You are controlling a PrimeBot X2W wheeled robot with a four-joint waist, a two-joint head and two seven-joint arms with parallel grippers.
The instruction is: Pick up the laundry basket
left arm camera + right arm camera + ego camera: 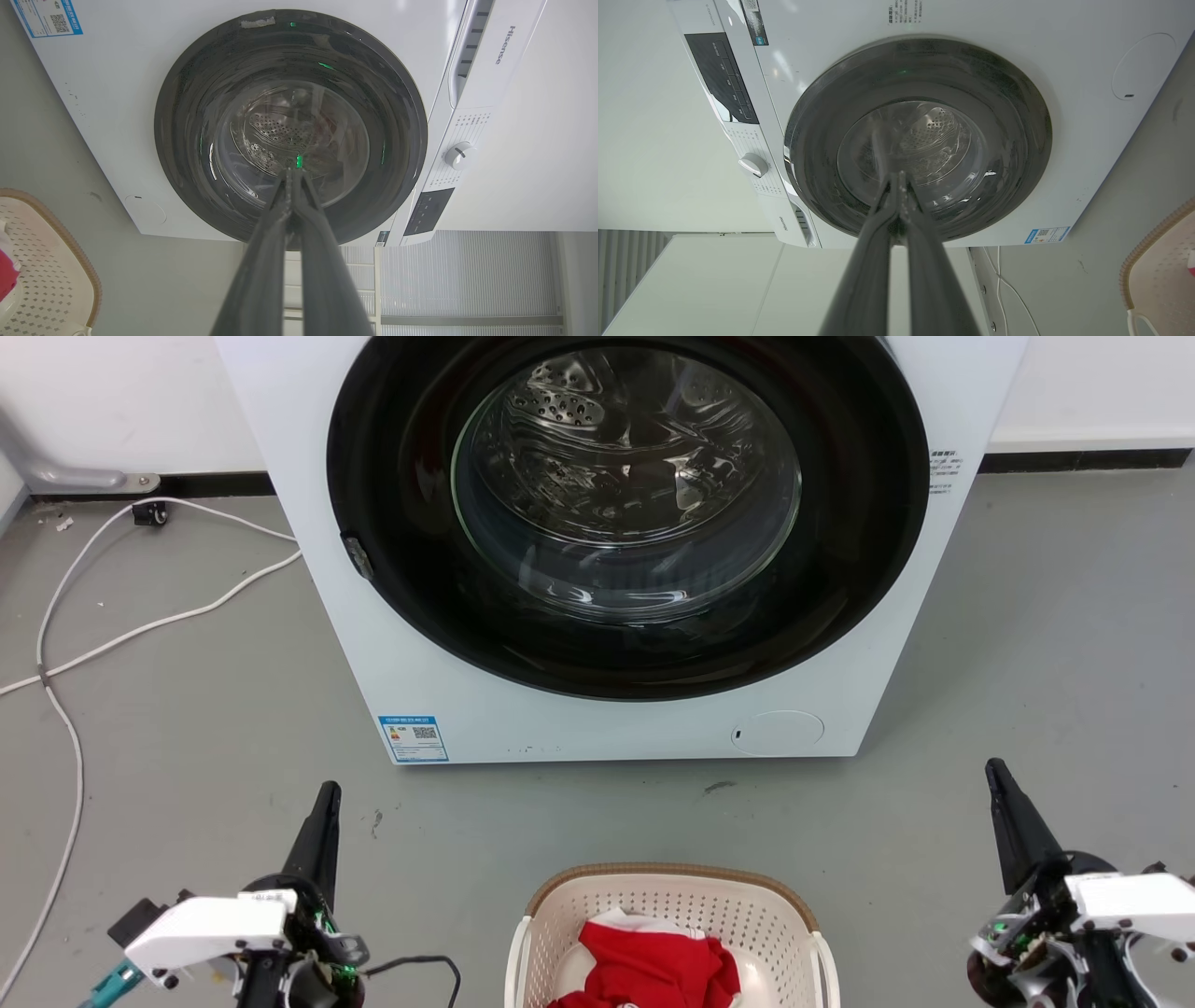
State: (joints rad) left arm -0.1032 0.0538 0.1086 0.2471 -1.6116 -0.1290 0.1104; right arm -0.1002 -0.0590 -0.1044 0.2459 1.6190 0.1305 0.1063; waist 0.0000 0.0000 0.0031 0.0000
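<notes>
Floor (187, 728), L gripper (329, 791) + R gripper (995, 767) closed

- The laundry basket (672, 910) stands upright on the grey floor, cream perforated plastic with a brown woven-look rim.
- White side handles; red cloth lies inside (partly cut off by the view's edge).

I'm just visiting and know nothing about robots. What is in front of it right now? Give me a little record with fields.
Basket: laundry basket on the grey floor, between the two claws, touched by neither
Contents: red garment
Behind it: white washing machine, glass door appears shut
Left claw: shut, empty, pointing toward the machine
Right claw: shut, empty, pointing toward the machine
Status: basket not yet picked up
</notes>
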